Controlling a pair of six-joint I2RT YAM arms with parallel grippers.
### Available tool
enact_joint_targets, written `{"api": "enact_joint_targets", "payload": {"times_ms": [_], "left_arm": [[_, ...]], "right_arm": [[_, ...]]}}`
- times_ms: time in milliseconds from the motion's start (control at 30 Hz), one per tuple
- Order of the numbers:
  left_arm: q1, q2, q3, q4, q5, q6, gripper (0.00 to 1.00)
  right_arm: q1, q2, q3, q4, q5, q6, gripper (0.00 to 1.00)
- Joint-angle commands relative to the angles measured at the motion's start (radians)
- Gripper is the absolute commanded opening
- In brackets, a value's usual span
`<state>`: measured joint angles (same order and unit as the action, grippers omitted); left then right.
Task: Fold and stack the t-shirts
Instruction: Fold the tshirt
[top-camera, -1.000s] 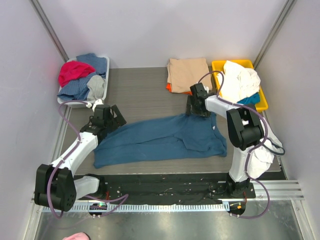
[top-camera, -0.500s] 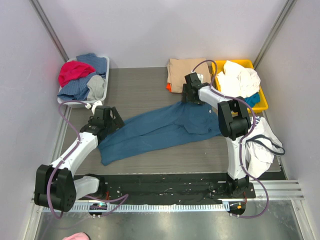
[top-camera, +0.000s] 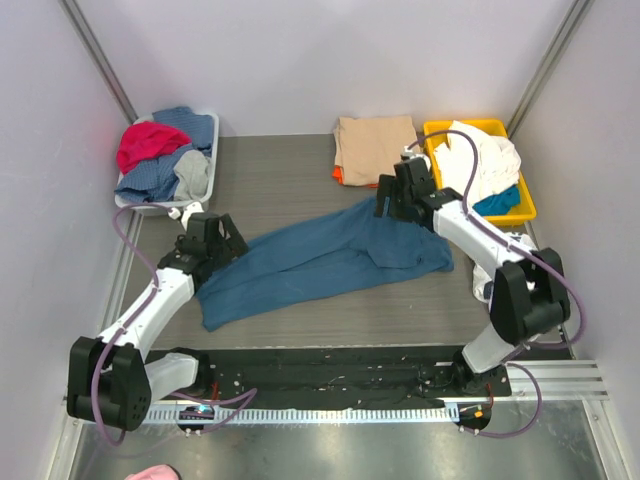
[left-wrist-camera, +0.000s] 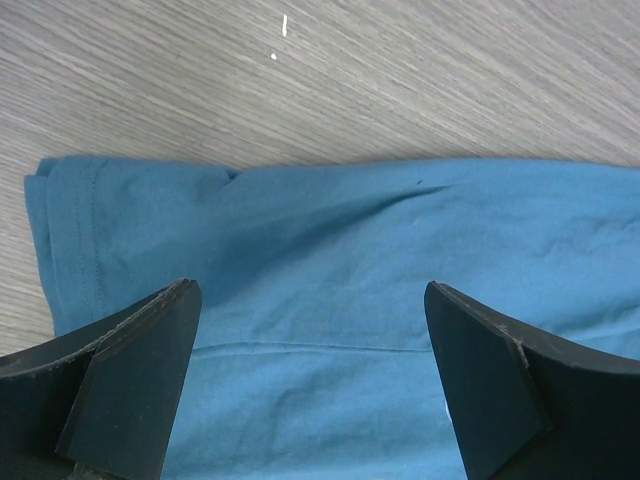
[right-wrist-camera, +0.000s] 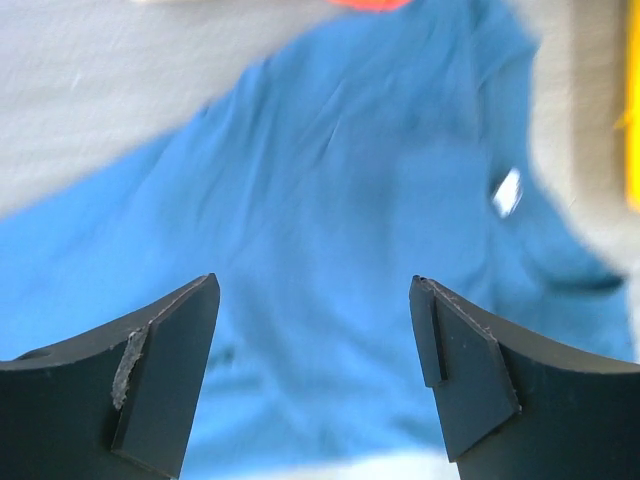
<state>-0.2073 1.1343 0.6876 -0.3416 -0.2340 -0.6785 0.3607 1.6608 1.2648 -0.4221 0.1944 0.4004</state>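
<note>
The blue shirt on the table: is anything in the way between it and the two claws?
Nothing visible. Both the left claw and the right claw hang open right over the blue shirt, and each wrist view shows only its cloth between the fingers.

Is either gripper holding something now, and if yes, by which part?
Nothing is held: the left gripper and the right gripper both stand open over the blue t-shirt.

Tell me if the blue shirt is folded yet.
Only partly folded. The blue shirt lies as a long, rumpled, slanted strip, not a neat rectangle.
</note>
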Motion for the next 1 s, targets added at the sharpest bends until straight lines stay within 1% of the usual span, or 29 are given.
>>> {"api": "enact_joint_targets", "payload": {"times_ms": [0, 200, 467, 567, 667, 967], "left_arm": [[0.002, -0.021, -0.011, 0.029, 0.022, -0.015, 1.00], [0.002, -0.045, -0.042, 0.030, 0.039, -0.030, 1.00], [0.002, -0.071, -0.072, 0.026, 0.033, -0.033, 1.00], [0.002, -0.064, -0.072, 0.027, 0.042, -0.038, 1.00], [0.002, -0.061, -0.071, 0.029, 0.048, -0.039, 1.00], [0.002, -0.065, -0.083, 0.027, 0.041, -0.044, 1.00]], "right_arm": [[0.058, -0.131, -0.171, -0.003, -0.070, 0.043, 0.84], [0.104, -0.263, -0.316, 0.000, -0.130, 0.080, 0.83], [0.118, -0.340, -0.410, 0.028, -0.165, 0.140, 0.82], [0.123, -0.340, -0.433, 0.040, -0.148, 0.155, 0.82], [0.123, -0.329, -0.429, 0.046, -0.164, 0.163, 0.82], [0.126, -0.308, -0.464, 0.144, -0.283, 0.230, 0.82]]}}
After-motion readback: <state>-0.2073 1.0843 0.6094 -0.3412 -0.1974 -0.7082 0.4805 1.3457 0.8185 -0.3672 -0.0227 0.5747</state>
